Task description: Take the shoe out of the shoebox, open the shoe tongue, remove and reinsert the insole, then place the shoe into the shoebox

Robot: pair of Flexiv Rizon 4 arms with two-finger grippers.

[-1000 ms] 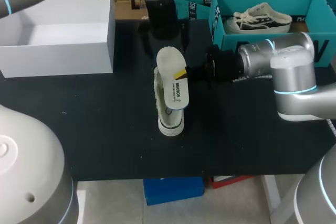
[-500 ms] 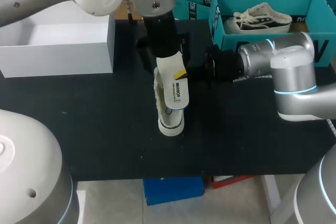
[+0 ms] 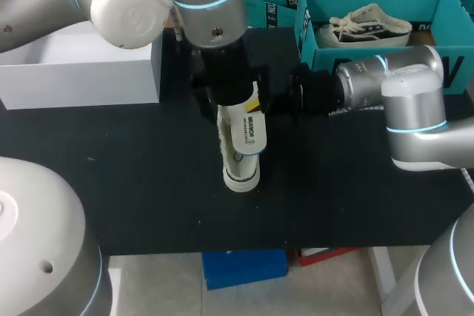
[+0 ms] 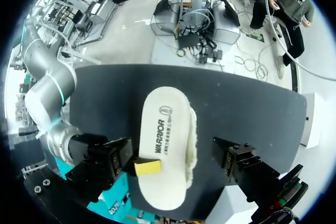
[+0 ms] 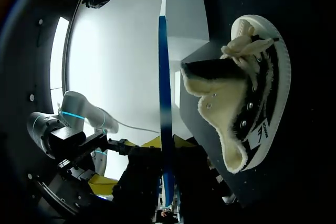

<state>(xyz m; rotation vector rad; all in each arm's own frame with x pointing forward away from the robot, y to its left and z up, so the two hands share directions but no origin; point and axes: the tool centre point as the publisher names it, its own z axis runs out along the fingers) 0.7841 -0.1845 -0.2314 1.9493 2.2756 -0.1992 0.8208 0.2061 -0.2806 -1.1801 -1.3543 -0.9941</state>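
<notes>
A white insole (image 3: 250, 135) with a blue underside stands over the fleece-lined shoe (image 3: 241, 177), which stands upright mid-table. My right gripper (image 3: 257, 101) comes in from the right and is shut on the insole's edge. In the right wrist view the insole (image 5: 165, 129) runs edge-on between its fingers, with the shoe (image 5: 247, 93) beside it. My left gripper (image 3: 226, 98) hangs over the insole's far end, open. In the left wrist view its black fingers (image 4: 233, 158) stand wide on either side of the insole (image 4: 165, 135), not touching it. The right gripper's yellow fingertip (image 4: 148, 167) shows there.
An open white box (image 3: 81, 57) stands at the back left of the black table (image 3: 148, 183). A teal box (image 3: 437, 5) at the back right holds another shoe (image 3: 370, 26), just behind my right arm (image 3: 385, 86).
My left arm has moved over the insole's far end, now covering it. The right arm, insole and shoe have stayed put.
</notes>
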